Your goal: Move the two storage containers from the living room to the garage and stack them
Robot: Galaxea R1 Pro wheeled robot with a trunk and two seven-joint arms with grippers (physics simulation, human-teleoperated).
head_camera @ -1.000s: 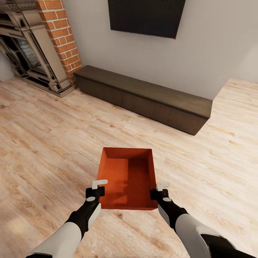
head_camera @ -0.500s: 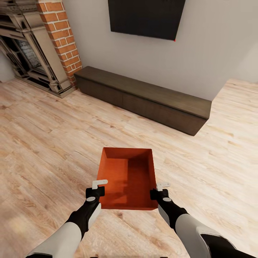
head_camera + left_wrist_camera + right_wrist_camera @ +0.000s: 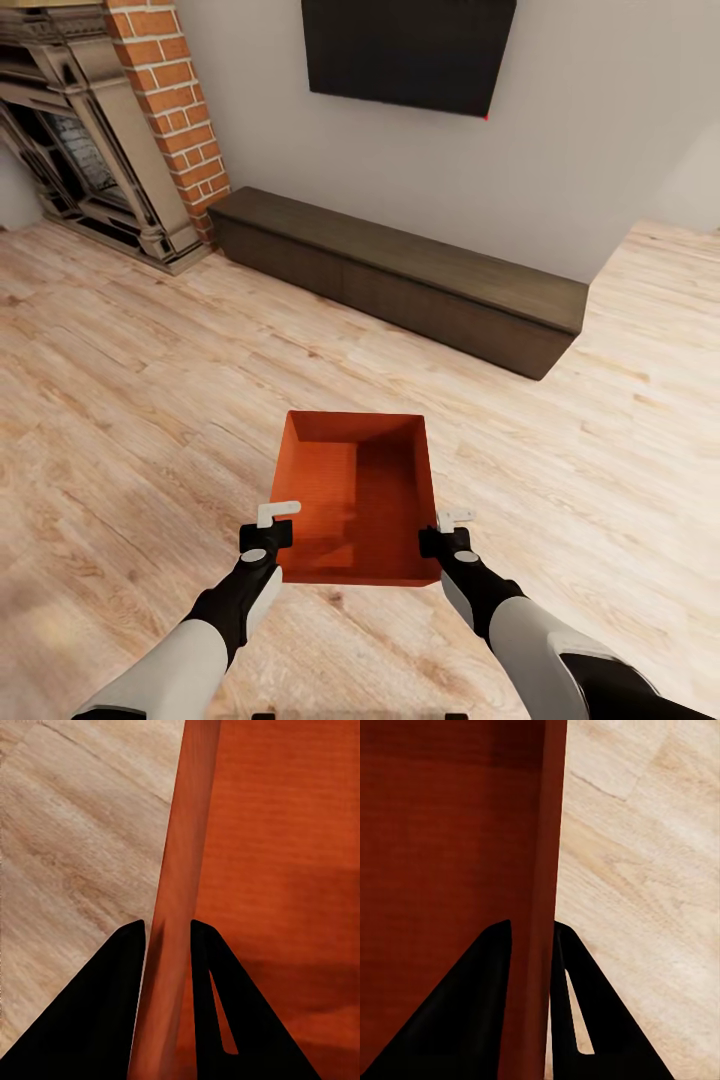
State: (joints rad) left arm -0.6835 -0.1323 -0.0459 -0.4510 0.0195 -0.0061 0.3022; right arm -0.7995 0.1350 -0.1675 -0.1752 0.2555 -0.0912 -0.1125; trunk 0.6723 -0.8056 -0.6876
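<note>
Head view: the orange-red open-topped rectangular storage container (image 3: pixel 357 500) hangs level above the light wood plank floor (image 3: pixel 130 400). The left gripper (image 3: pixel 274 524) and right gripper (image 3: pixel 449 530) each pinch an opposite side wall between narrow jaws, balancing the load for transport.

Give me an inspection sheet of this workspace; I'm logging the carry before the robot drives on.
Surface: light wood plank floor.
Job's things: one orange-red storage container, open-topped, empty, held above the floor.
Clutter: nothing seen.
Grippers: left tool clamps the container's left wall; right tool clamps the right wall.
Cables: nothing seen.
Surroundings: brick fireplace, low dark cabinet, wall TV.
</note>
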